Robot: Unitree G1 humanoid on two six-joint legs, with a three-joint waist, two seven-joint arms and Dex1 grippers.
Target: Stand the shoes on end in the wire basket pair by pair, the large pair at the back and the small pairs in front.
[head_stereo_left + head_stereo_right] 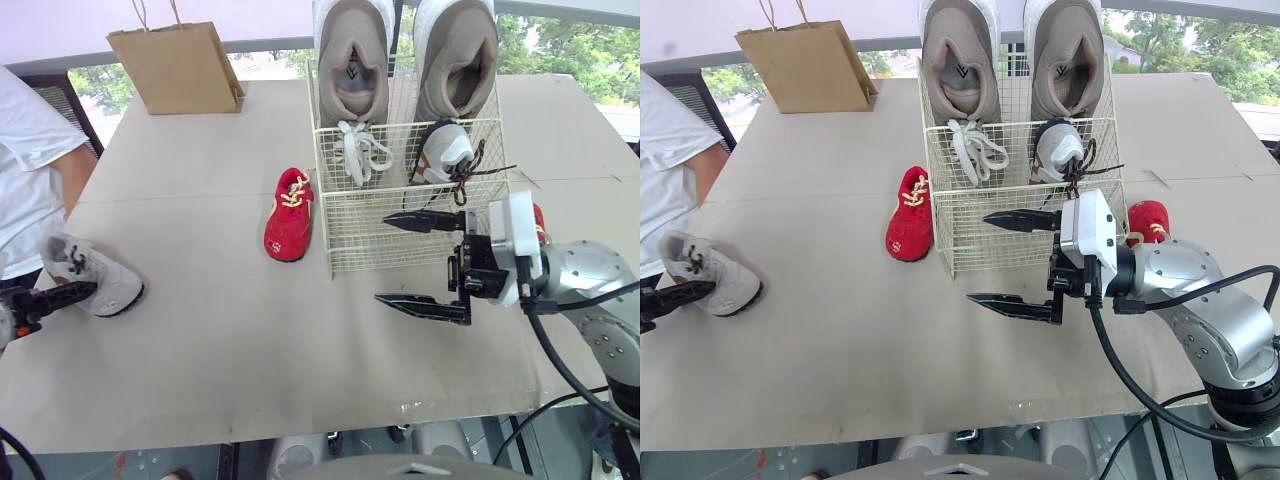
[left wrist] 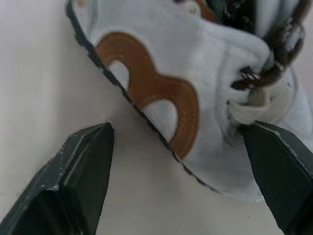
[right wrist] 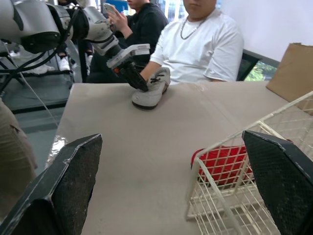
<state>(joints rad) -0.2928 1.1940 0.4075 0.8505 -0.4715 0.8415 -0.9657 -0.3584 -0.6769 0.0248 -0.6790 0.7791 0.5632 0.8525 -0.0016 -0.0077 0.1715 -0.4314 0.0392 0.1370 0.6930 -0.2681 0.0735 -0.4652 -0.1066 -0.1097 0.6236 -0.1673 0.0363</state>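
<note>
Left gripper fingers spread either side of white sneaker lying at table's left edge. Right gripper wide open just before wire basket. Large grey pair upright at back; red shoe beside basket.

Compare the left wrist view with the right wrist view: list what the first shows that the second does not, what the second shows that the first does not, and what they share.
First: the brown patch on the side of the white shoe and its dark laces, close up. Second: the open right gripper, a corner of the wire basket, a red shoe seen through its mesh, a paper bag and seated people. Shared: the white shoe, the open left gripper astride it, and the table.
</note>
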